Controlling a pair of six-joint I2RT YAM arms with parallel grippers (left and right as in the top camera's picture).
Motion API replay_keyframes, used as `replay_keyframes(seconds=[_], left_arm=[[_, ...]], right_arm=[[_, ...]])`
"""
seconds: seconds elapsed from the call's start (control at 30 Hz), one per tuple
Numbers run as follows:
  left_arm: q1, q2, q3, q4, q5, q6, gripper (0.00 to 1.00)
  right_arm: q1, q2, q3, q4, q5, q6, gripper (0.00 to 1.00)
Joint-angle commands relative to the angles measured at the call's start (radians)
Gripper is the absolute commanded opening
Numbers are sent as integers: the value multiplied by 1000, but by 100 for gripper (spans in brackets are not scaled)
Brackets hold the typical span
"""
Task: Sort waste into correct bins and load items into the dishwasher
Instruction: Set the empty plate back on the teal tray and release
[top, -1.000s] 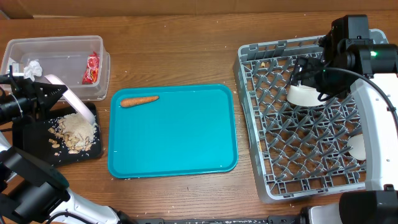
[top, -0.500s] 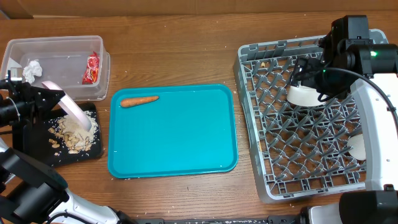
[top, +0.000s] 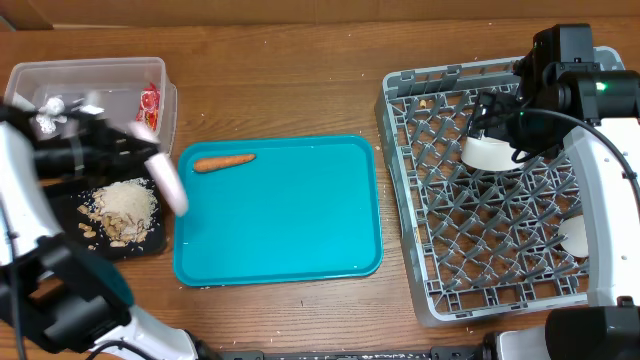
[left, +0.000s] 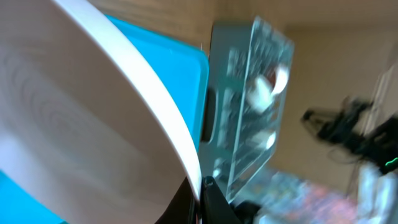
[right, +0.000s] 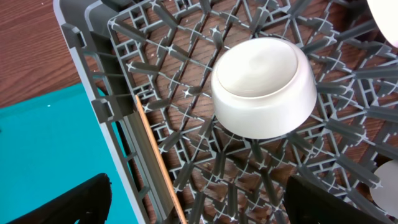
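The white plate (top: 167, 183), tilted and blurred, hangs over the left edge of the teal tray (top: 290, 220), its rim pinched in the closed left claw (top: 125, 148). An orange carrot (top: 223, 161) lies in the tray's far-left corner. Right of the tray, the right claw (right: 196, 186) gapes wide, holding nothing, above an upturned white bowl (right: 261, 84) in the grey dish rack (top: 440, 290).

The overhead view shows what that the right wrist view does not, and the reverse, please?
Only overhead: the left gripper shut on a white dish, the carrot, the clear tub and the black tray with food scraps. Only the right wrist: a chopstick lying along the grey rack wall. Both: that rack, the upturned bowl and the teal tray.
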Motion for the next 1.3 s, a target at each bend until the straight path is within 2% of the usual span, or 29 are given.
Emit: replay_keyframes(seconds=[0.0, 0.2, 0.47, 0.63, 0.83, 0.9, 0.93, 0.97, 1.07, 1.27], left_arm=[[-204, -58, 15, 68, -168, -140, 4], [-543, -37, 12, 219, -483, -429, 4], [-920, 31, -29, 356, -798, -694, 4], [-1088, 153, -51, 402, -816, -754, 4], [-1149, 248, -51, 404, -814, -754, 6], [-1149, 250, -51, 404, -815, -754, 13], [-1147, 248, -49, 403, -815, -754, 29], [-1135, 241, -41, 396, -814, -754, 57], [-1101, 220, -18, 360, -817, -754, 62], [-990, 99, -5, 322, -857, -754, 62]], right_arm=[[8, 3, 6, 5, 13, -2, 91], [8, 3, 6, 4, 13, -2, 91], [8, 3, 6, 4, 13, -2, 91], [8, 3, 6, 0, 13, -2, 91], [8, 3, 6, -2, 13, -2, 91], [8, 3, 6, -6, 13, -2, 91], [8, 3, 6, -10, 13, -3, 91], [8, 3, 6, -18, 13, -2, 91], [8, 3, 6, -21, 13, -3, 91], [10, 3, 6, -18, 12, -3, 93]])
